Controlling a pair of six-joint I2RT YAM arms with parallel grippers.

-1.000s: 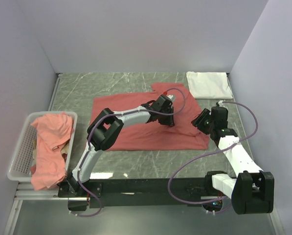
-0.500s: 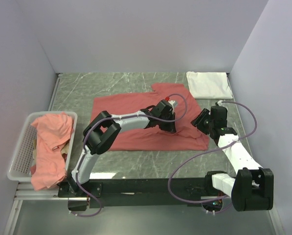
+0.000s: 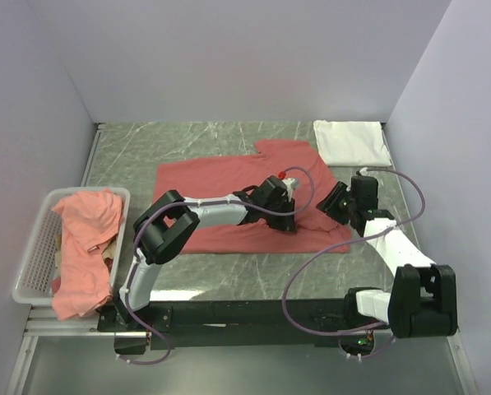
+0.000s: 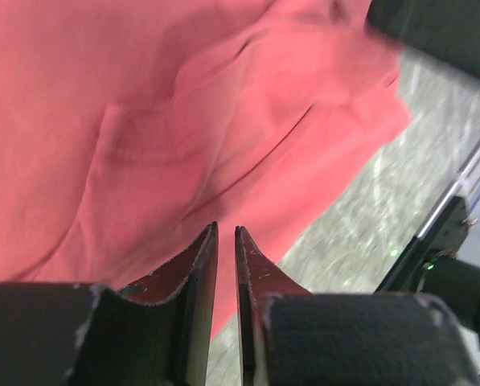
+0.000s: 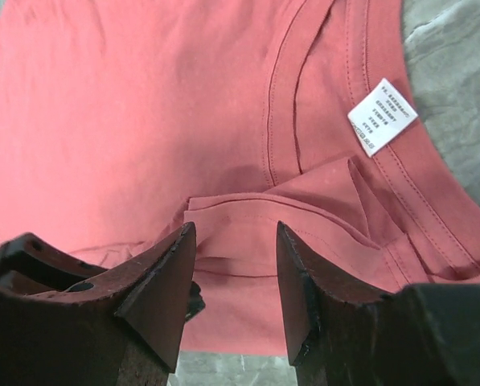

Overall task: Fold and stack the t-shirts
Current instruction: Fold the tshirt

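Note:
A coral-red t-shirt (image 3: 216, 197) lies spread flat mid-table, its collar to the right with a white neck label (image 5: 382, 117). My left gripper (image 3: 284, 220) (image 4: 226, 232) hovers low over the shirt's right near part. Its jaws stand a thin slit apart with nothing in the slit. My right gripper (image 3: 331, 200) (image 5: 235, 233) is open just above a folded-over flap of cloth beside the collar, holding nothing. A folded white t-shirt (image 3: 352, 141) lies at the back right. More salmon t-shirts (image 3: 85, 239) are heaped in the basket.
A white mesh basket (image 3: 33, 259) stands at the left table edge with the shirts spilling over its near rim. Grey walls close in the table on the left, back and right. Purple cables loop from both arms over the near right table.
My left gripper has slid toward the near edge across the red shirt, and the shirt's right near corner has stayed in place. The right gripper has barely moved.

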